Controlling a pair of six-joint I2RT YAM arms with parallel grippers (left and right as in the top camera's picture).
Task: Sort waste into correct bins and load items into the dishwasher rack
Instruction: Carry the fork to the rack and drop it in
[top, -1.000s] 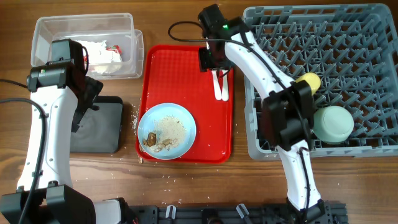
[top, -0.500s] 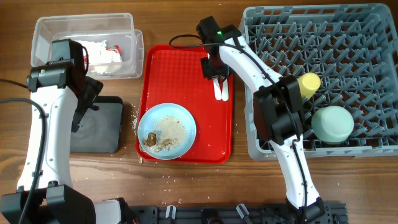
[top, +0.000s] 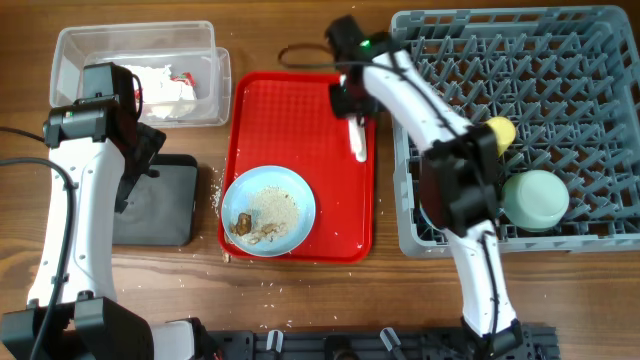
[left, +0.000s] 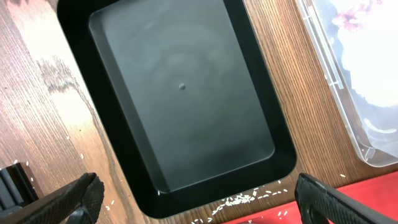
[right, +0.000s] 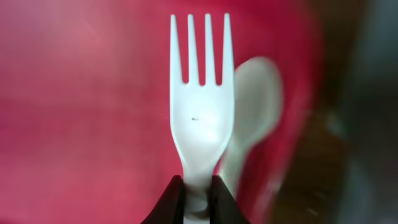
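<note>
One white fork (right: 200, 118) pinched in right pincer (right: 194, 190); one spoon (right: 258, 99) beyond; left pincer (left: 199, 190) spread.

The tray (top: 290, 120) is red. The fork (right: 200, 118) and spoon (right: 258, 102) are white. The plate (top: 305, 190) is light blue, the dishwasher rack (top: 560, 60) grey, the bin (left: 180, 93) black, the bench (top: 330, 300) brown wood.

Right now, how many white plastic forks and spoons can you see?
2. A white fork is pinched in the right gripper. A white spoon lies on the red tray just beyond it. Others could be hidden from view.
</note>
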